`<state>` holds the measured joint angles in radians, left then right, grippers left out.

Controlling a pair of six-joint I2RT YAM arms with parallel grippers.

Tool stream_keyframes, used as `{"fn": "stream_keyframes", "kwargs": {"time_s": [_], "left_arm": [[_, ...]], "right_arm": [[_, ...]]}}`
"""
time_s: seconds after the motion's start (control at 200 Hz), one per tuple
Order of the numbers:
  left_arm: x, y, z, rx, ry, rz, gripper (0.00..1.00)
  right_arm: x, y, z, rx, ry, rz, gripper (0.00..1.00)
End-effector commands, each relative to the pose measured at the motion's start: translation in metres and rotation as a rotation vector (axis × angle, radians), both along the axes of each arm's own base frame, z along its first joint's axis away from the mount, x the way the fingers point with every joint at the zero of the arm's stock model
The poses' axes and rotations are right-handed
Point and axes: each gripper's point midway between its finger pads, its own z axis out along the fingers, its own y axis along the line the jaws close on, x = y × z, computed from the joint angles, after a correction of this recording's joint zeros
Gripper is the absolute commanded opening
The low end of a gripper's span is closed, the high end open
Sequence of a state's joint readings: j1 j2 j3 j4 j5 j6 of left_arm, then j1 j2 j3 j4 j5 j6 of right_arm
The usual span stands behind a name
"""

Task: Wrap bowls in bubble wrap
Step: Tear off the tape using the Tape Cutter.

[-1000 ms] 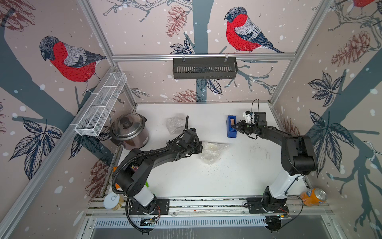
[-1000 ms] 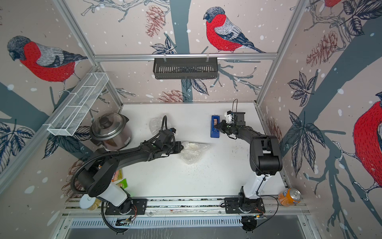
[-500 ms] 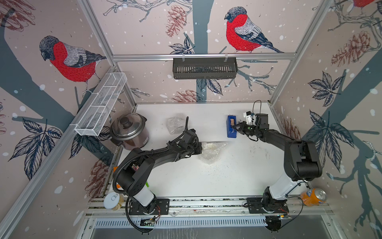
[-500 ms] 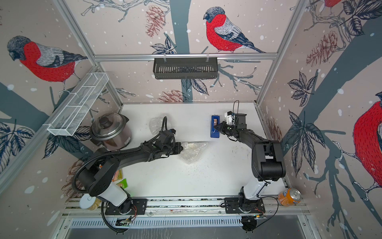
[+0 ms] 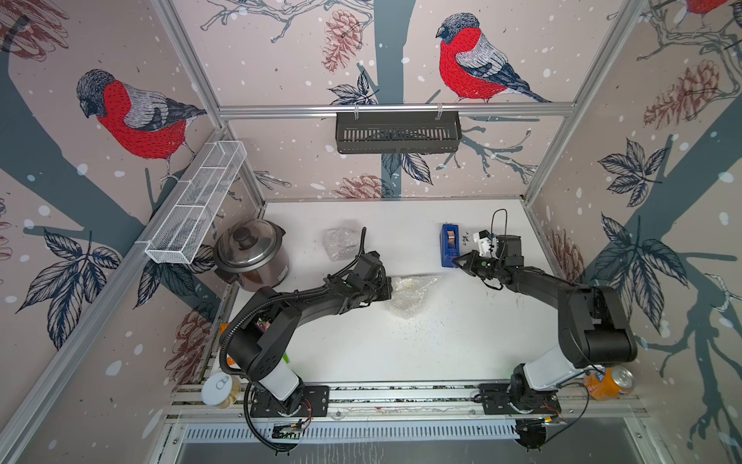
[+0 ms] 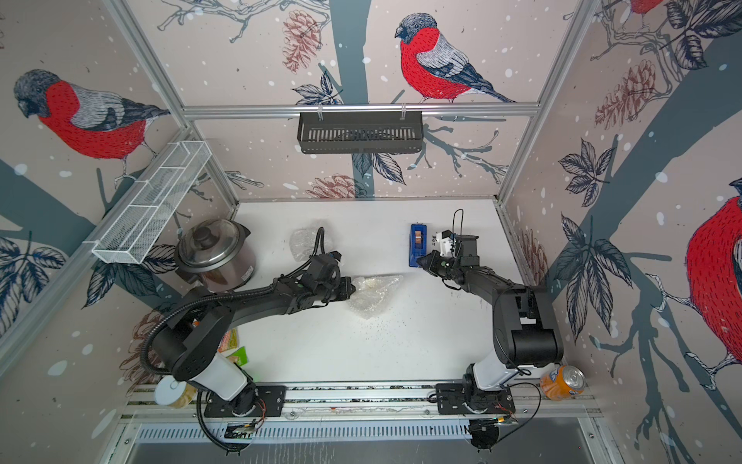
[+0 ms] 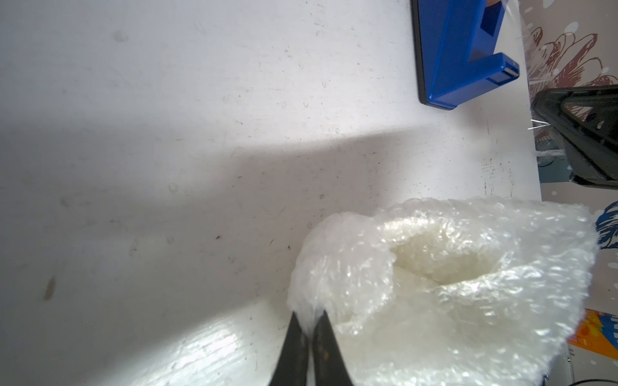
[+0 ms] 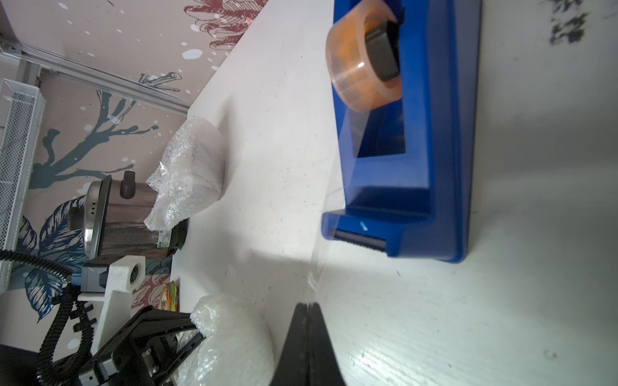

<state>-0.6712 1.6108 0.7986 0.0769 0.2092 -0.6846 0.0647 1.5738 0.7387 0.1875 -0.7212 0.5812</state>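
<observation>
- White tabletop [image 5: 361, 353] under bird-patterned walls carried everything. The crumpled bundle of clear bubble wrap [image 5: 409, 295] lay near its middle, with my left gripper [image 7: 309, 320] at the bundle's edge.
- My left gripper's jaws stood almost together, pinching a gathered tuft of that wrap.
- My right gripper [image 8: 307, 305] was closed too, just beside the cutter end of the blue plastic tape dispenser [image 8: 434, 150]. A strip of clear tape [image 8: 349, 140] ran from the roll past the cutter towards its tips, so I judged it held the tape's end.
- By my judgement the wrap was light, soft and springy. It would likely unfold once released, and it was slick enough to slip out of a thin pinch.
- The cream-white glossy bowl [image 7: 438, 264] inside looked hard and breakable, and free to shift within the loose film.
- The best hold seemed to be several bunched layers of film, as I had them, not a single sheet and not the bowl's rim.
- The tape looked thin and clingy, so I thought it best held by its end and drawn taut.
- Only the left wrist view showed the bowl's pale inside through a gap in the wrap. Both top views gave just a whitish lump.
- Only the wrist views showed the tape strip, most clearly the right one. In a top view the dispenser was a blue block with its orange-brown roll showing.
- Both top views laid out the whole table. A second bubble-wrap bundle [image 5: 341, 243] sat towards the back, well apart from mine and near the big steel lidded cooker [image 5: 251, 253]. I could not tell what it held.
</observation>
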Motion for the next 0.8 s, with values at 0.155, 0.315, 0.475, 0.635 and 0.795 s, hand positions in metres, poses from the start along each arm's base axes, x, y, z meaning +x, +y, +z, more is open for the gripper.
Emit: {"fn": "stream_keyframes", "kwargs": {"time_s": [0.155, 0.315, 0.475, 0.635, 0.795], "left_arm": [[-0.001, -0.001, 0.0, -0.003, 0.006, -0.005, 0.02], [-0.001, -0.001, -0.001, -0.002, 0.009, -0.006, 0.01], [-0.001, -0.002, 0.001, -0.005, 0.005, -0.007, 0.01], [-0.001, -0.002, 0.002, -0.002, 0.005, -0.006, 0.01], [0.0, -0.001, 0.002, -0.001, 0.005, -0.004, 0.01]], "right_arm": [[-0.008, 0.003, -0.002, 0.02, 0.008, 0.011, 0.0], [-0.012, 0.002, -0.007, 0.012, 0.02, 0.007, 0.0], [-0.013, 0.0, -0.021, -0.004, 0.05, -0.001, 0.0], [-0.009, -0.006, -0.042, -0.056, 0.086, -0.024, 0.0], [-0.007, -0.018, -0.062, -0.131, 0.126, -0.07, 0.0]]}}
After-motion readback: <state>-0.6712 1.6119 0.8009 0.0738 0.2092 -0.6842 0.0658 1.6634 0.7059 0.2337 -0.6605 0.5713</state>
